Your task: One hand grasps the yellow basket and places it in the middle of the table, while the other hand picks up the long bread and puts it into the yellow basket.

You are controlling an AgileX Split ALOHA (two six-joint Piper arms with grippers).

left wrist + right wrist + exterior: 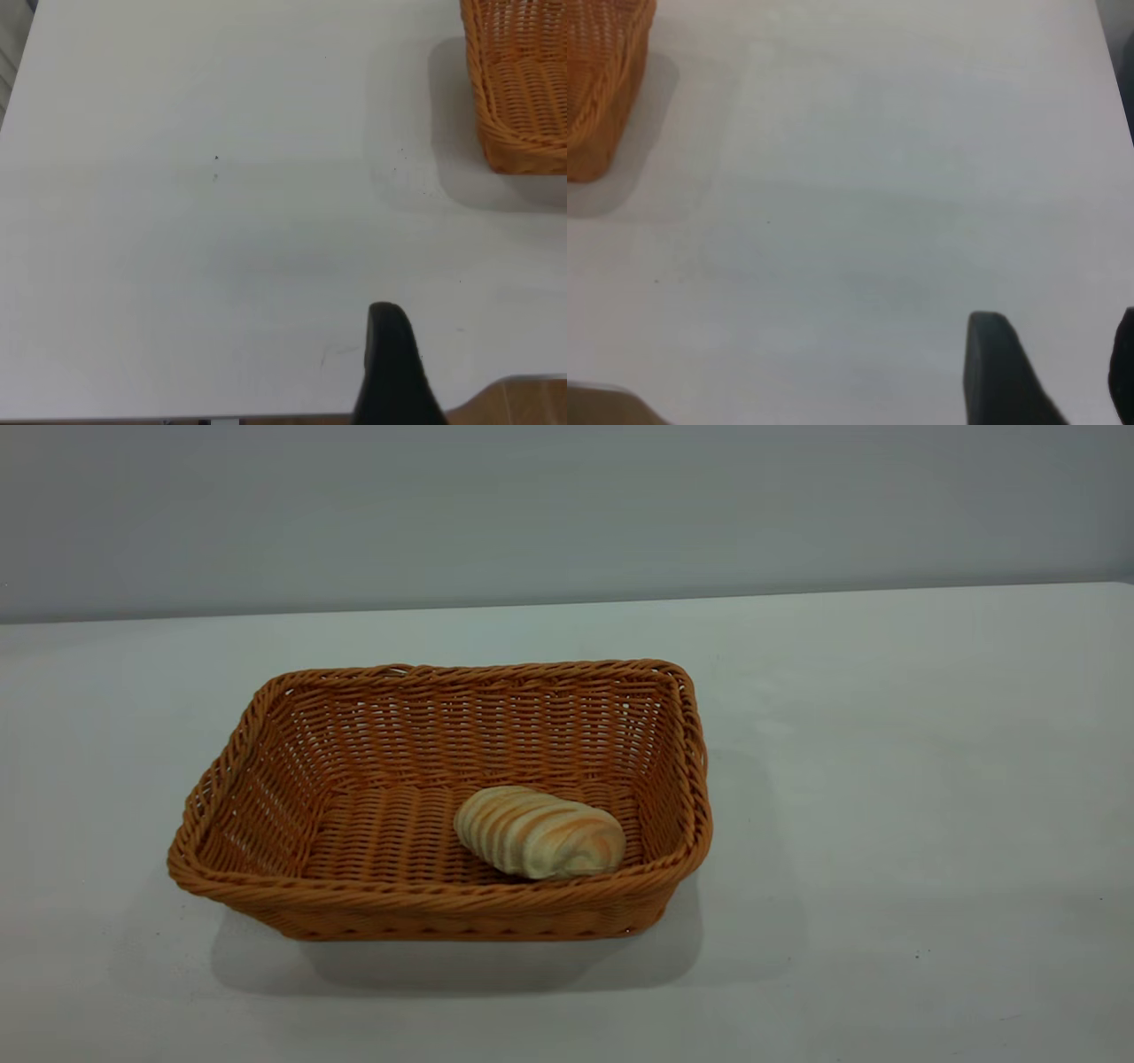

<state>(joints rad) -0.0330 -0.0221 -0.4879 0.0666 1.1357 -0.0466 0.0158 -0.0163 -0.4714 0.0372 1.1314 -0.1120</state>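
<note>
The yellow basket [266,886] stands on the white table [886,779], slightly left of the middle in the exterior view. The long bread [539,831] lies inside it, on the floor of its front right part. Neither arm shows in the exterior view. My left gripper [390,354] hangs over bare table near the table's edge, well apart from the basket's corner [523,97]. My right gripper [1054,372] is open and empty over bare table, far from the basket's end [598,88]. The bread is hidden in both wrist views.
The table's edge and a brown floor [523,403] show beside my left gripper. Another table edge shows in the right wrist view [602,403]. A grey wall [567,505] rises behind the table.
</note>
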